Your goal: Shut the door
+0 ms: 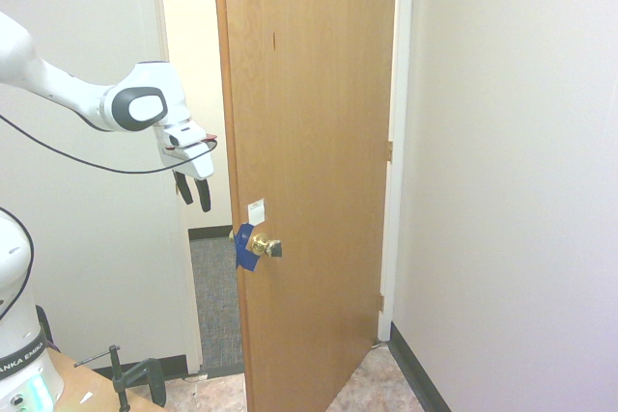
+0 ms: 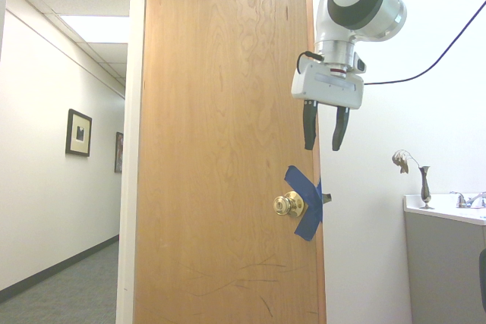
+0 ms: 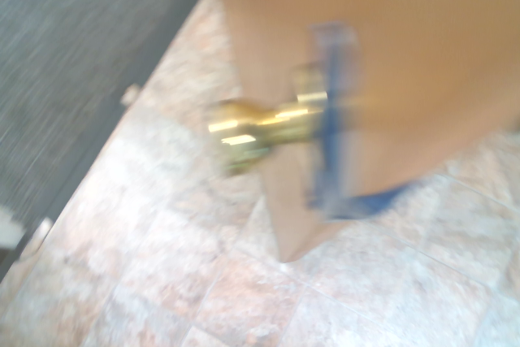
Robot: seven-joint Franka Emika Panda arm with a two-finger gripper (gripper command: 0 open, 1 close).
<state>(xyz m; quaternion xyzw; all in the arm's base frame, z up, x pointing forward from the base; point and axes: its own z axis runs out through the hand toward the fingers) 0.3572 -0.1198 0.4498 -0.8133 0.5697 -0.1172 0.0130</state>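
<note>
You are at the reaching part of the job, it seems: getting the arm to a good spot by the door [image 1: 309, 142]. The door stands open, with its free edge out in the room and its hinges at the far side. The gripper [image 2: 323, 149] is up above the round knob [image 2: 283, 205], near the door's free edge. Its two fingers are spread apart and it holds nothing.

Next, I think you need to bring the gripper down and choose a safe place to push or pull, so the door swings toward its frame. Be careful: a finger could bump the knob or catch on the blue tape [image 2: 307, 201]. Go slow when you first touch, as the door may swing easily.

The first outside view shows you the small white sticker [image 1: 256, 212], the hinges [image 1: 389, 151] and the gray carpet [image 1: 216, 296] past the gap. The second outside view shows you the other face of the door, with scratches [image 2: 262, 266] low down, and a vase [image 2: 426, 187] on a counter [image 2: 448, 212]. The wrist view is blurry, but you can see a knob, tape and the tile floor [image 3: 171, 241].
</note>
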